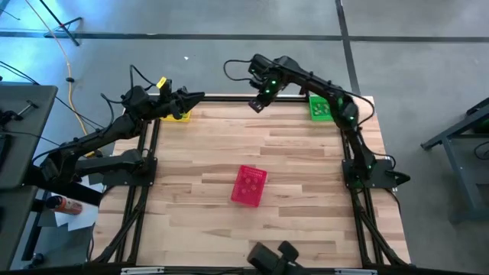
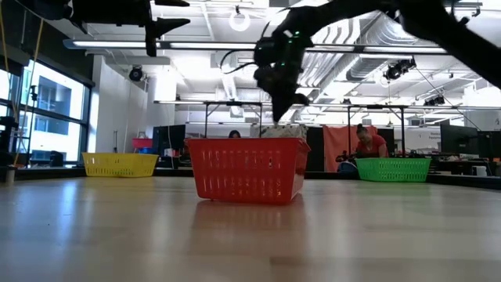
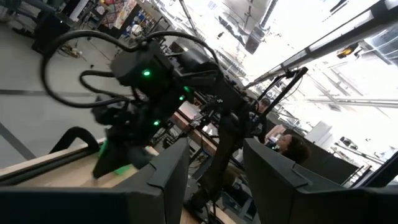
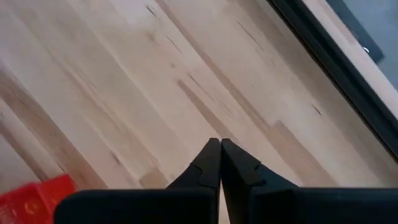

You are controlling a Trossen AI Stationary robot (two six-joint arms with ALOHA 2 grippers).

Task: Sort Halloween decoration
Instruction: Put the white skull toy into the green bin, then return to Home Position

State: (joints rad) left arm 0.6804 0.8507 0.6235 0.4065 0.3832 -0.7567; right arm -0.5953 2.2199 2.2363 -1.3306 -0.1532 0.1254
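Observation:
My right gripper [image 4: 219, 144] is shut with nothing between its fingers. It hangs above the wooden table's far edge [image 1: 257, 105], pointing steeply down, high over the bare boards. My left gripper [image 3: 214, 149] stands open and holds nothing. It is raised at the table's far left corner [image 1: 195, 97], beside the yellow basket [image 1: 177, 114], and points roughly level toward the right arm. A red mesh basket [image 1: 249, 186] rests on its base in the middle of the table. No Halloween decoration shows in any view.
A green basket [image 1: 321, 108] sits at the far right corner, under the right arm. In the low view the yellow basket [image 2: 120, 164], the red basket [image 2: 248, 168] and the green basket [image 2: 393, 168] stand in a row. A person [image 2: 368, 145] sits beyond the table.

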